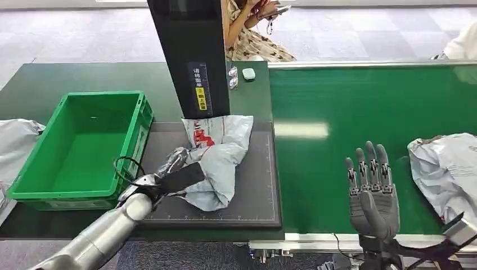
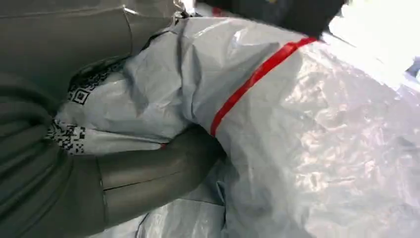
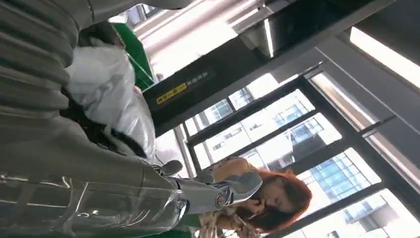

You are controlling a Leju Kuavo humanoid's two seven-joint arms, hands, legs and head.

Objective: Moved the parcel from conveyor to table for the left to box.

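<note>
A crumpled grey parcel [image 1: 222, 157] with red print lies on the dark mat [image 1: 259, 191] of the table, at the foot of a black post. My left hand [image 1: 169, 174] grips its left side. In the left wrist view the thick grey thumb [image 2: 158, 173] presses into the parcel's [image 2: 297, 129] plastic beside a red stripe. My right hand [image 1: 371, 191] stands open over the green conveyor belt [image 1: 349, 101], fingers pointing up and holding nothing. A second grey parcel [image 1: 447, 169] lies on the belt just right of that hand, apart from it.
An empty green crate [image 1: 34, 169] stands left of the mat, close to my left arm. The black post [image 1: 191, 56] rises behind the parcel. More grey bags [image 1: 14, 140] lie at the far left. A person [image 1: 253, 28] sits beyond the table.
</note>
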